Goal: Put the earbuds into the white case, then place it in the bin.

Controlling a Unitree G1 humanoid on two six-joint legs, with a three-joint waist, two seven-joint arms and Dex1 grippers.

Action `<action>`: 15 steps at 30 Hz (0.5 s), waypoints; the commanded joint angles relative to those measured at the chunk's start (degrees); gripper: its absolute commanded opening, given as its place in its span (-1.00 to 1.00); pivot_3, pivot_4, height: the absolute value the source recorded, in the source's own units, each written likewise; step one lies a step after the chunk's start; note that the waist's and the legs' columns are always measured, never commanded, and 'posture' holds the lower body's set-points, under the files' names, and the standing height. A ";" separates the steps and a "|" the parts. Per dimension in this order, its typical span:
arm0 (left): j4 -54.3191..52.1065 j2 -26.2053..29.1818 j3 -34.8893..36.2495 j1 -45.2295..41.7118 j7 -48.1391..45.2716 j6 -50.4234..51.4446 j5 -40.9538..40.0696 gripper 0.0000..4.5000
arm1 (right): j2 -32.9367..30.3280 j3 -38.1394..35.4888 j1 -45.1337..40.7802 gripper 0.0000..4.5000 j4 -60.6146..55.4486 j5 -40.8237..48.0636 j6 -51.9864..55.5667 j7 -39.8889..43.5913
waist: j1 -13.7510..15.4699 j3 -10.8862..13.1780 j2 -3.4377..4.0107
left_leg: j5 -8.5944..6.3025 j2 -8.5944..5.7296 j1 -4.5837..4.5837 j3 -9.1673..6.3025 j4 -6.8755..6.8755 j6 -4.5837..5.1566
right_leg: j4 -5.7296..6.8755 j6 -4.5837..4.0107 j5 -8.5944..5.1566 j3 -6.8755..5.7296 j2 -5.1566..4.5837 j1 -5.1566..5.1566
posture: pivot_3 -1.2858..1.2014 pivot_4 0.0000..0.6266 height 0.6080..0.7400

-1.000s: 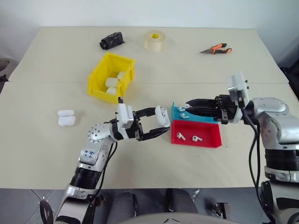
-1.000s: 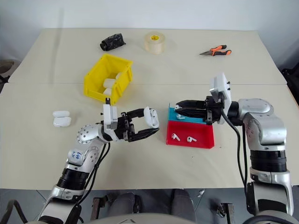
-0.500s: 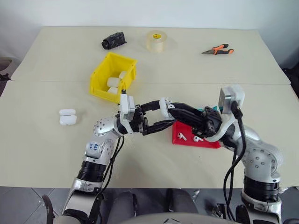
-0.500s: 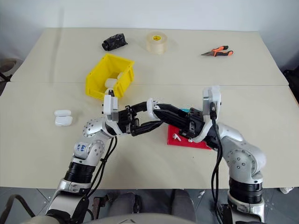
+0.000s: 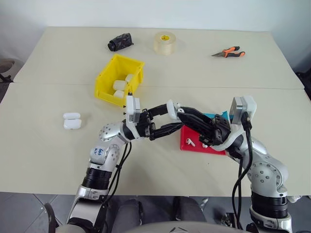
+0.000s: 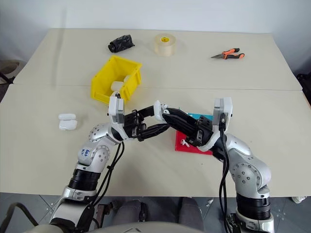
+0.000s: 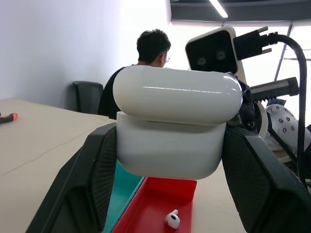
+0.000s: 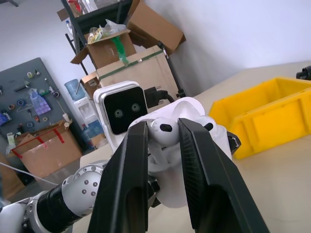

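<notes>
My left gripper hangs above the middle of the table, shut on the white case; the case sits between its two black fingers. My right gripper reaches in from the right and meets the case, shut on one white earbud right at the case's open top. Another earbud lies in the red tray beneath my right arm. The yellow bin stands behind my left arm, with white cases in it.
A blue tray adjoins the red one, mostly hidden by my right arm. One open white case lies at the left. A tape roll, pliers and a black object are at the far edge. A person sits beyond.
My right gripper has swung left from over the blue tray to the case in my left gripper, carrying the earbud. The left gripper has held about the same place.
</notes>
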 commanded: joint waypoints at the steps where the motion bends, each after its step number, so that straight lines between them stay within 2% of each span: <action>1: -3.99 -0.54 1.01 -1.07 -0.28 -0.94 -1.94 0.25 | -1.54 1.76 1.27 -0.30 -0.29 0.14 0.61 1.28 | 0.02 0.00 0.00 | 0.00 0.00 0.00 -0.01 0.00 0.00 | 0.00 0.00 0.00 0.00 0.00 0.00 | 0.03 -0.52 1.00; 4: -4.99 0.60 1.34 -0.37 -0.06 0.67 -1.99 0.25 | -2.74 0.92 0.11 0.12 0.16 -1.78 -2.38 2.17 | 0.00 0.00 0.00 | 0.00 0.00 0.01 0.00 0.00 0.00 | 0.00 0.00 0.00 0.00 0.00 0.00 | 0.03 -0.52 1.00; 6: -5.70 2.21 1.48 0.19 0.03 1.47 -1.12 0.25 | -5.00 0.07 -1.23 0.12 1.13 -2.54 -2.92 3.55 | 0.03 0.00 0.00 | 0.00 0.00 0.00 0.00 -0.01 0.00 | -0.01 0.00 0.00 0.01 0.00 0.00 | 0.03 -0.52 1.00; 9: -5.50 6.77 0.27 0.38 2.04 1.25 5.26 0.25 | -8.69 -0.32 -3.10 0.12 2.60 -3.77 -2.88 5.29 | 0.03 0.00 0.00 | 0.00 0.00 0.01 0.00 0.00 0.00 | -0.01 0.00 0.00 0.02 0.00 0.00 | 0.03 -0.52 1.00; 12: -4.06 13.78 -3.17 -0.78 1.96 -2.93 15.50 0.25 | -13.27 0.88 -5.74 -0.16 2.65 -4.05 -1.28 8.36 | 0.03 0.00 0.00 | 0.00 0.01 0.03 0.02 -0.04 0.00 | -0.03 0.00 0.00 0.02 0.02 -0.01 | 0.03 -0.52 1.00; 15: -4.68 17.71 -5.06 -2.48 2.15 -1.16 19.14 0.25 | -16.48 5.42 -9.51 -0.62 1.93 -7.34 -0.81 11.06 | 0.07 0.00 0.00 | 0.00 0.01 0.03 0.06 -0.04 0.00 | -0.05 0.00 0.00 0.02 0.02 -0.02 | 0.03 -0.52 1.00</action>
